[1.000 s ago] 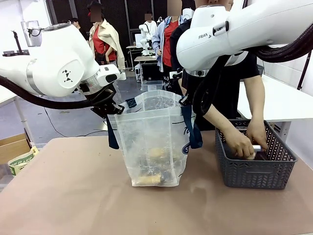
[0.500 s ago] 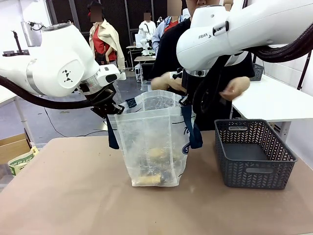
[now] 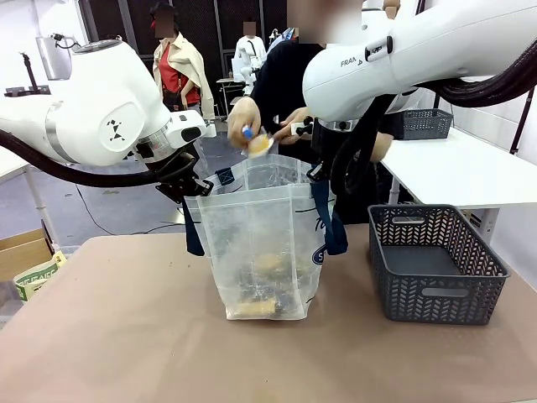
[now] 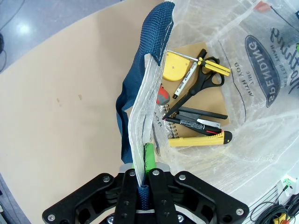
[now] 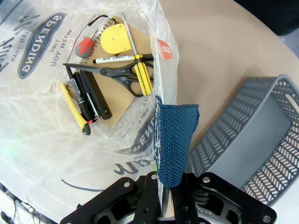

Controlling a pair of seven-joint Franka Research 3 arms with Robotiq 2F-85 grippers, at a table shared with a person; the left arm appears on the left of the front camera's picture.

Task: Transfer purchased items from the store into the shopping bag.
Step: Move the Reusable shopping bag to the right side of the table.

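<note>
The shopping bag [image 3: 264, 243] stands upright mid-table with its mouth held wide. My left gripper [image 3: 195, 186] is shut on its left rim by the navy handle [image 4: 140, 84]; a green pad [image 4: 148, 158] presses the plastic. My right gripper [image 3: 323, 172] is shut on the right rim and handle [image 5: 173, 140]. Purchased items lie on the bag's bottom: a yellow tape measure [image 4: 174, 67], black scissors [image 5: 126, 74], a yellow knife [image 4: 201, 139], pens and a brown notebook [image 4: 208, 102]. Just above the bag's mouth the person's hands [image 3: 243, 117] hold a small yellowish packet [image 3: 260, 144].
A dark grey lattice basket [image 3: 436, 269] stands to the right of the bag, with nothing visible inside. A second basket [image 3: 424, 123] sits on the white table behind. A cardboard box [image 3: 25, 256] is off the table's left edge. Brown tabletop [image 3: 117, 336] lies bare in front.
The person's hands left the grey basket, came up and across, and now hold small items over the bag's mouth. Both grippers and the bag have stayed still.
</note>
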